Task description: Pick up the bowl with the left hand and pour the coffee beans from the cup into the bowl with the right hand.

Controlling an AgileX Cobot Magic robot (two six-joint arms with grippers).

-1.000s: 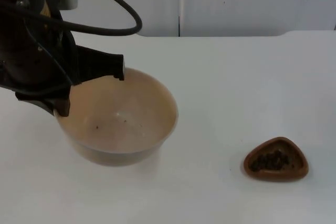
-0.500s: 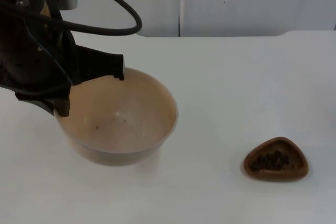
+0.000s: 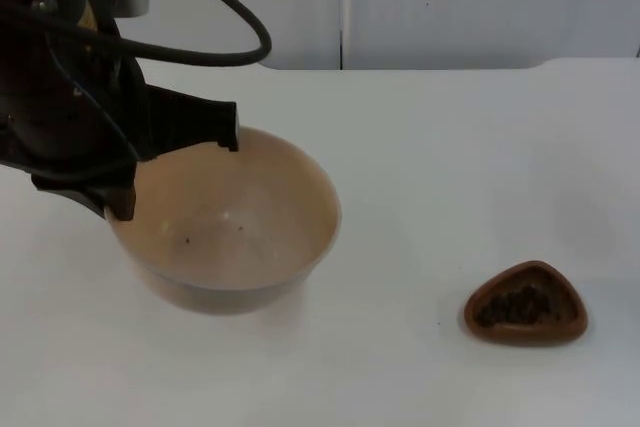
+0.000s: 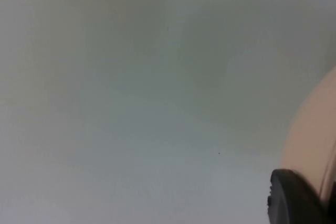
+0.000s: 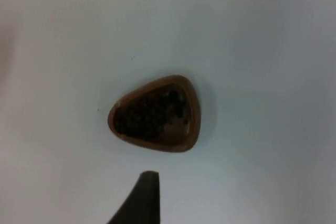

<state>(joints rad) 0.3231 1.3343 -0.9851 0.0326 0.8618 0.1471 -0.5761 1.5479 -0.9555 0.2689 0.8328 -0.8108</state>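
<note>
A wide tan bowl [image 3: 240, 237] is at the left of the table, with a few dark specks inside. My left gripper [image 3: 170, 162] is shut on its back-left rim, and the black arm covers that edge. In the left wrist view a black fingertip [image 4: 294, 200] lies against the bowl's pale outer wall [image 4: 315, 129]. A small brown three-cornered cup [image 3: 526, 304] of dark coffee beans sits on the table at the front right. In the right wrist view my right gripper [image 5: 148, 200] hangs above the cup [image 5: 156, 114], apart from it.
The white table [image 3: 450, 167] runs back to the grey partition wall [image 3: 480, 2]. Open table surface lies between the bowl and the cup.
The bowl and my left gripper have not moved. The cup has not moved.
</note>
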